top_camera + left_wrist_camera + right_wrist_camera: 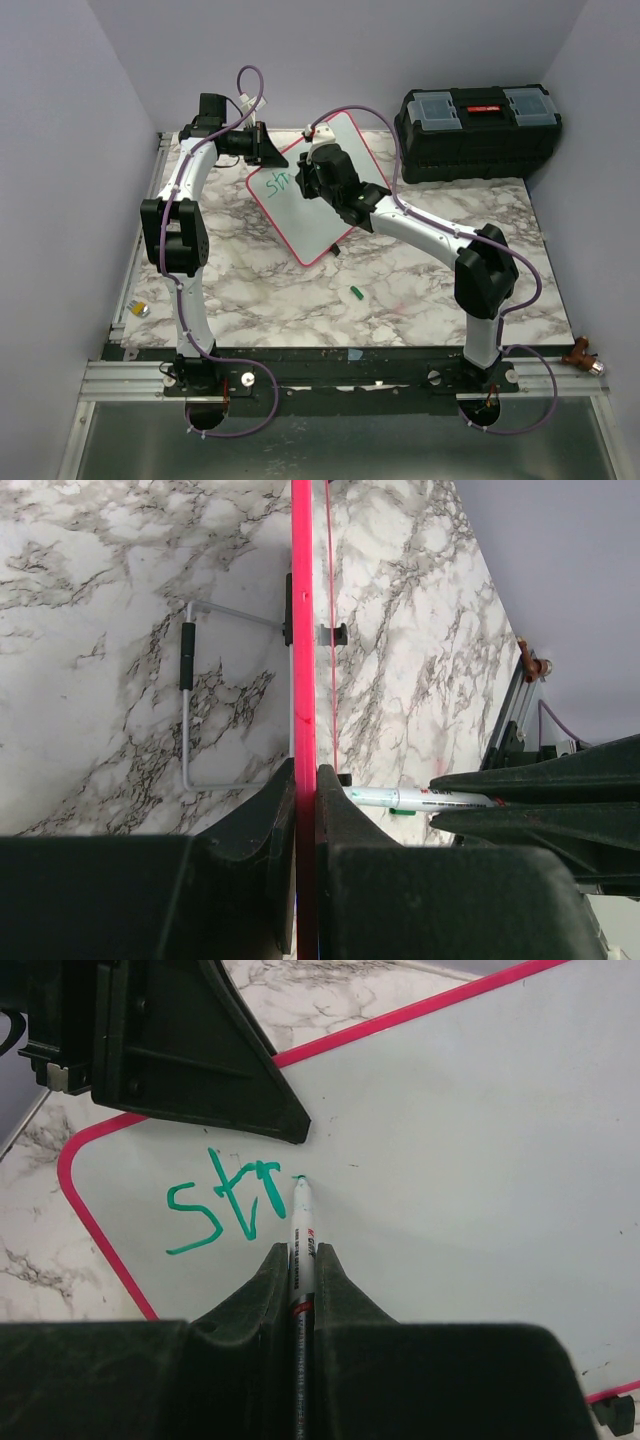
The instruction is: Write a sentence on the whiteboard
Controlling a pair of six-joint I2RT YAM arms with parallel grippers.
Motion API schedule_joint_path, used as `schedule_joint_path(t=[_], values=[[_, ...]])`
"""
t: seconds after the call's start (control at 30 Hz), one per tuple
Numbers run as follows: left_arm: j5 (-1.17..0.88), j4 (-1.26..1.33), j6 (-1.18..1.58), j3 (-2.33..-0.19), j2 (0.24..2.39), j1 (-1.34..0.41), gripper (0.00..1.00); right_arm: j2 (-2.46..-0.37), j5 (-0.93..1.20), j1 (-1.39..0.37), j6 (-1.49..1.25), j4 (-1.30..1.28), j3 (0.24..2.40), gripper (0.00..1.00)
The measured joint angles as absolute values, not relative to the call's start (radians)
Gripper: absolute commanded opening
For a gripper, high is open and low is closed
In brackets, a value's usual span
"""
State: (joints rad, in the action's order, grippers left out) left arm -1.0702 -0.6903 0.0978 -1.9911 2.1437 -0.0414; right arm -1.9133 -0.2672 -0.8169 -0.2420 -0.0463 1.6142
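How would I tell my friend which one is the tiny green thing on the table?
Find the marble table. In front of the near corner of the pink-framed whiteboard lies the small green piece, alone. It's the only green thing loose on the marble.

We look down on a white tabletop veined with grey marble pattern, closed in on three sides by plain pale-lavender walls: left wall, back wall and right wall. A black toolbox with a red latch and clear-lidded compartments sits in the far right corner. Aluminium rails line the near edge, with a dull grey surface below them. The light is even and soft, leaving only faint shadows on the marble.
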Motion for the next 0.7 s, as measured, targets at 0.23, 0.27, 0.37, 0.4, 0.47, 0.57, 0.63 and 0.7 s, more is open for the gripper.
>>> schedule_joint_path(t=[0.23,0.27,0.37,0.4,0.47,0.57,0.63,0.7], values=[[-1.070,-0.690,0.097,-1.991,2.144,-0.041,0.00,-1.913,-0.231,-0.817,-0.243,-0.045,1.613,0.01],[-1.070,-0.691,0.097,-1.991,2.144,-0.041,0.00,-1.913,-0.227,-0.817,-0.243,-0.044,1.610,0.00],[-1.069,-0.691,0.097,-1.991,2.144,-0.041,0.00,-1.909,-0.221,-0.817,-0.244,-0.029,1.592,0.01],[-1.069,-0.690,0.097,-1.991,2.144,-0.041,0.00,-1.905,-0.222,-0.817,-0.246,-0.023,1.583,0.01],[-1.068,-0.691,0.097,-1.991,2.144,-0.041,0.00,-1.893,-0.222,-0.817,-0.247,-0.019,1.560,0.00],[-1.068,-0.690,0.097,-1.991,2.144,-0.041,0.00,-1.884,-0.224,-0.817,-0.253,-0.019,1.540,0.01],[-1.068,-0.690,0.097,-1.991,2.144,-0.041,0.00,-1.883,-0.228,-0.817,-0.255,-0.019,1.538,0.01],[-1.068,-0.690,0.097,-1.991,2.144,-0.041,0.00,-1.883,-0.235,-0.817,-0.258,-0.019,1.538,0.01]])
